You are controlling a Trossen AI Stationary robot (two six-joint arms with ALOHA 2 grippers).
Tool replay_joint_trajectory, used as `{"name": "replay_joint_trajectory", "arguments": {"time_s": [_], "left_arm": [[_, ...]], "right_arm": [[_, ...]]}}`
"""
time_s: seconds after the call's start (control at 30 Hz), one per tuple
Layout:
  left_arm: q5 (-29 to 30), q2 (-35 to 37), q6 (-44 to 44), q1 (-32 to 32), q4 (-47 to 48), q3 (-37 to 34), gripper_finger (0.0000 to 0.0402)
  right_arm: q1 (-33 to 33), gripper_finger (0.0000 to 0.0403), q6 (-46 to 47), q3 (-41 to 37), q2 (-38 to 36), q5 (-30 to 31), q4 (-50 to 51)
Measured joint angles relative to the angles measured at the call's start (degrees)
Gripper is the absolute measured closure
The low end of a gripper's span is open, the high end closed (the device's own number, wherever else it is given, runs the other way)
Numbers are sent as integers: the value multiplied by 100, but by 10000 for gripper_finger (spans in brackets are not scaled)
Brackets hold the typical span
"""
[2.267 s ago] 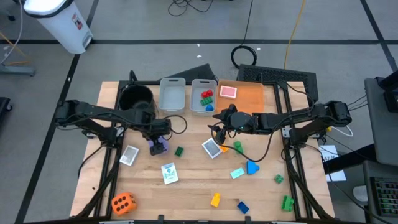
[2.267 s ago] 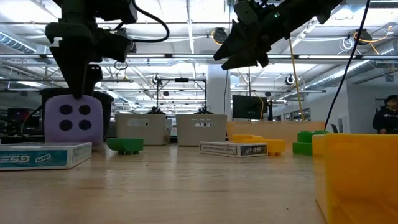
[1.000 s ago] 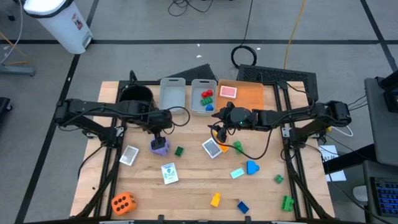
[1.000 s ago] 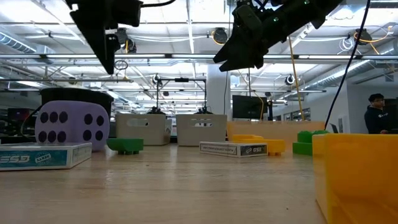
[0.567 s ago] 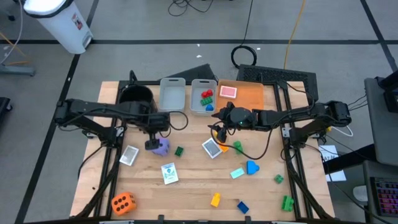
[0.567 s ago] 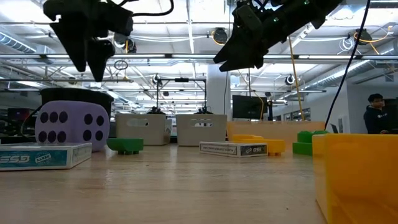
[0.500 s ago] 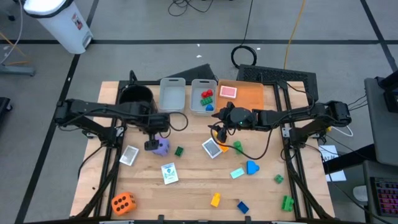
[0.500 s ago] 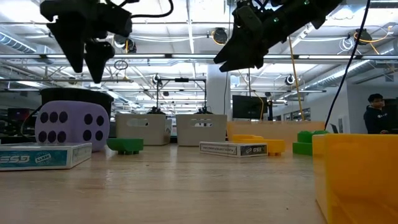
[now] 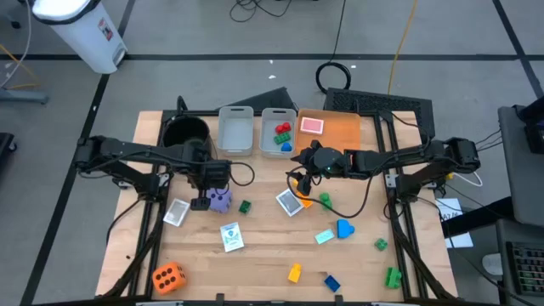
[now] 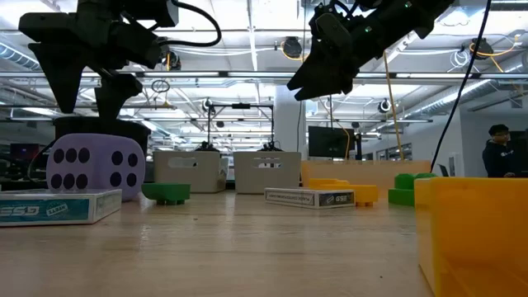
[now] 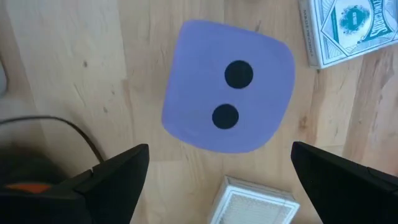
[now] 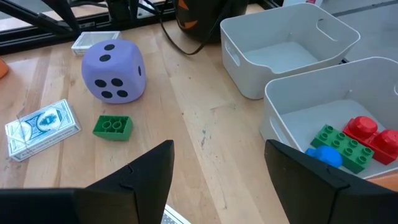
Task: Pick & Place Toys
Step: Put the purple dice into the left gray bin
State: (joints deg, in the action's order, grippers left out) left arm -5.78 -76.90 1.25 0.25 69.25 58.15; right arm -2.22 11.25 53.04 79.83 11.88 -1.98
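2 grippers are up off the wood and neither has hold of anything. Your left gripper [image 9: 206,185] hangs directly over the purple die [image 9: 220,201], fingers spread to their widest; in its wrist view the die [image 11: 228,85] lies on the table between the 2 dark fingers [image 11: 118,177] with its 2-dot face up, untouched. From the low view the die [image 10: 96,167] rests on the wood, gripper [image 10: 82,92] above it, clear air between.

Your right gripper [image 9: 301,166] hovers mid-table just in front of the right grey bin [image 9: 266,146], fingers parted, nothing between them. That bin holds red, green and blue bricks [image 12: 349,144]; the left grey bin [image 9: 235,145] beside it shows no toys. 1 red card [image 9: 311,126] lies on the orange tray [image 9: 347,133].

You see the rest loose on the table: a green brick [image 9: 244,206] just beside the purple die, a teal-backed card [image 9: 231,237] nearer the front, a pale card [image 9: 177,212] on the die's other side, another card [image 9: 290,202] below the right gripper. The orange die [image 9: 168,277] sits at the front left corner. A yellow brick [image 9: 294,273], blue brick [image 9: 331,282] and green bricks [image 9: 392,277] lie along the front right.
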Motion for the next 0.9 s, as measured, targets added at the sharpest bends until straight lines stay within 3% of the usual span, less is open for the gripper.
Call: {"name": "replay_joint_trajectory", "arguments": {"time_s": [0.3,0.67,0.9], "left_arm": [[90,0,221,-41,-663,0,2],[467,0,260,-44,-679,0,2],[323,0,473,-172,-677,0,2]], "right_arm": [[-4,161,2,0,0,4,14],[-9,161,-1,0,0,33,14],[-52,161,2,0,0,30,14]]}}
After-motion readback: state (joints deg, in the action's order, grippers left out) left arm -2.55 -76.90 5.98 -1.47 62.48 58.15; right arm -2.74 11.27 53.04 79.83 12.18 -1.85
